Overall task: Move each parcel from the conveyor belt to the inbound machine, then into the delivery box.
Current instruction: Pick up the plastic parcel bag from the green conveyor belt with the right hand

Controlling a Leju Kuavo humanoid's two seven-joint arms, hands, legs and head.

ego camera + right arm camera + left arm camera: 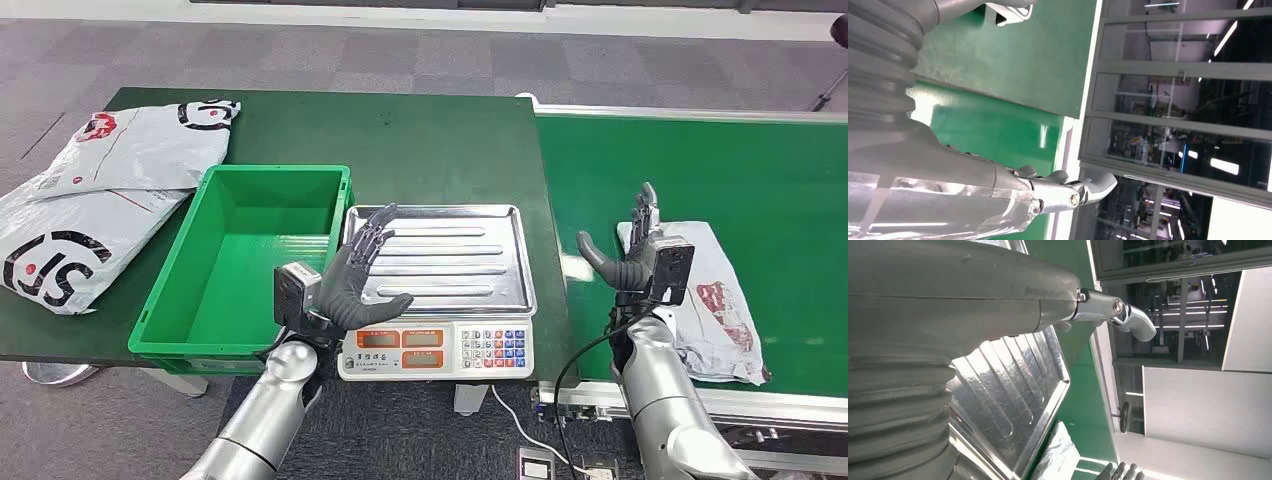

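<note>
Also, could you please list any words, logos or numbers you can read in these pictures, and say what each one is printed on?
"JS" in large black letters, partly folded: lower grey mailer bag on the dark table.
Black ring logo, cut off and unreadable: upper grey mailer bag.
Red displays, keypad and label text: scale front, too small to read.
Red printing: parcel on the conveyor belt, too blurred to read.
Green bin: no text.

Conveyor belt [760,170] bright green, table [420,140] darker green. Bin [215,300] green. Scale tray [470,255] ribbed silver, keypad [495,347] blue/red/white keys. Parcel [715,300] white with red print. Bags [90,200] white, black-and-red logos.
</note>
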